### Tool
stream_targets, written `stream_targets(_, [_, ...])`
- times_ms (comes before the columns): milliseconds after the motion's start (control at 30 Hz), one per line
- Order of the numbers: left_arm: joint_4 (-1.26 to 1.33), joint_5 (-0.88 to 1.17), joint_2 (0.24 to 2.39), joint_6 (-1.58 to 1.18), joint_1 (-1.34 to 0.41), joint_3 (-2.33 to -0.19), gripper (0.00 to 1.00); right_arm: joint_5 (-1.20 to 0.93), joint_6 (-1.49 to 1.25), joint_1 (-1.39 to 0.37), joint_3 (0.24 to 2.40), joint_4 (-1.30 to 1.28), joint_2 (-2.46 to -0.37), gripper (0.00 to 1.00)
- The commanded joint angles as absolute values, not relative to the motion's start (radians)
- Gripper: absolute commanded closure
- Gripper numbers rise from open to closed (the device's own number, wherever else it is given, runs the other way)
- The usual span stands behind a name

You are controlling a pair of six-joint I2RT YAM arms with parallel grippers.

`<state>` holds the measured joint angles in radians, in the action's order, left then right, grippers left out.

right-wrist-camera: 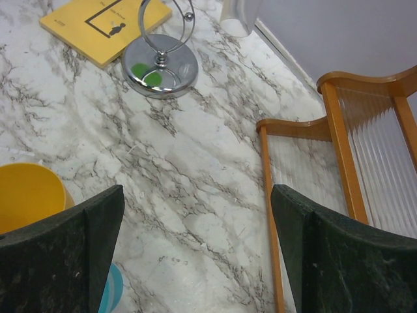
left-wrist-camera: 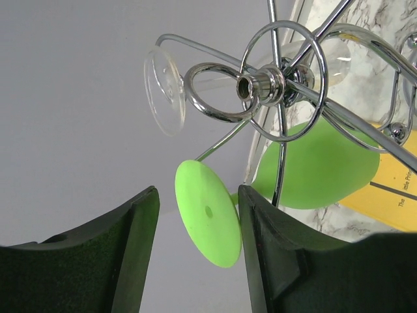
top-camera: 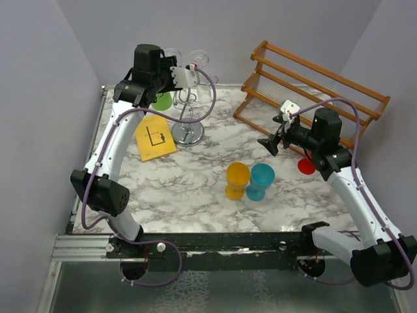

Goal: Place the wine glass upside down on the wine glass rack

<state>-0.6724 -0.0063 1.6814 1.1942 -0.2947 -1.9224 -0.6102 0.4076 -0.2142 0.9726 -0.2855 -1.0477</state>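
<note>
Wine glass (top-camera: 161,101) | mostly hidden behind left arm (top-camera: 114,140) | rack (top-camera: 187,134) base visible

Right hand (right-wrist-camera: 197,215): dark fingers (right-wrist-camera: 71,248) spread wide, only marble bench (right-wrist-camera: 163,156) between them. Wine glass rack (right-wrist-camera: 159,68): chrome disc base top centre, green reflection in it. Yellow booklet (right-wrist-camera: 98,23) just beside the base, top left. Yellow cup (right-wrist-camera: 26,195) at left edge, teal rim (right-wrist-camera: 112,287) by the left finger. Wooden rack (right-wrist-camera: 339,130) on the right, with ribbed clear panels.
</note>
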Motion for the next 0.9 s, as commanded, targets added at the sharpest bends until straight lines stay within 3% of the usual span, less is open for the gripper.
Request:
stream_targets(0, [-0.691, 0.047, 1.678, 1.160, -0.292, -1.932, 0.45, -0.592, 0.422, -0.212, 0.961, -0.254, -1.042, 0.07])
stream_targets(867, [-0.592, 0.175, 1.598, 0.920, -0.258, -1.935, 0.40, -0.581, 0.423, -0.212, 0.963, -0.254, -1.047, 0.07])
